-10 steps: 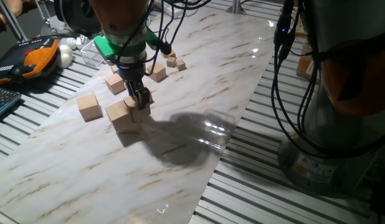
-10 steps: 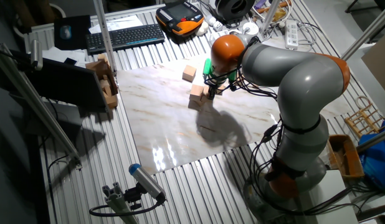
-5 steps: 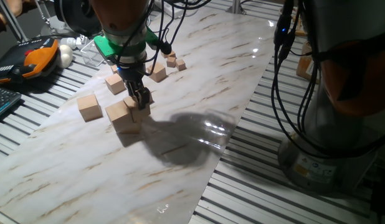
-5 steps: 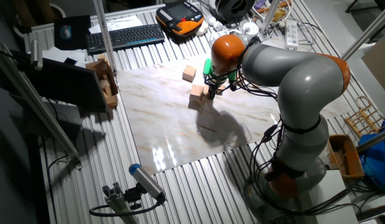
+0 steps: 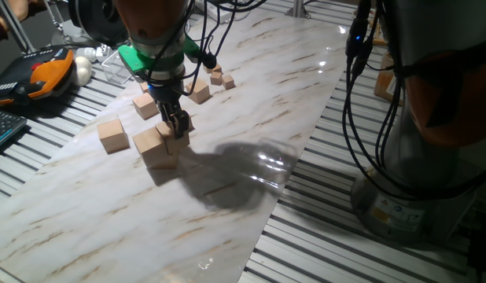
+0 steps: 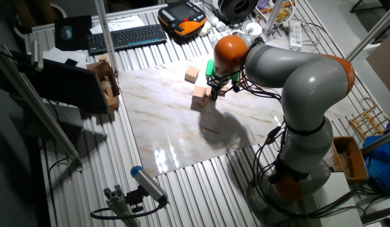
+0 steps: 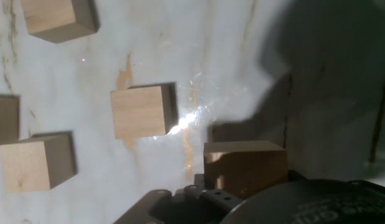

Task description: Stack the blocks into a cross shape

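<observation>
Light tan blocks lie at the board's left end. One block sits farthest left, another beside it, and a third behind them. My gripper points straight down just right of these, its dark fingers low against a fourth block that they mostly hide. The hand view shows four lit blocks and a shadowed one right by the gripper body. In the other fixed view the gripper stands beside the cluster. The fingers clamp a block.
Smaller wooden cubes lie behind the gripper on the marble board. An orange pendant and a keyboard sit off the board's left edge. The arm's base and cables stand at the right.
</observation>
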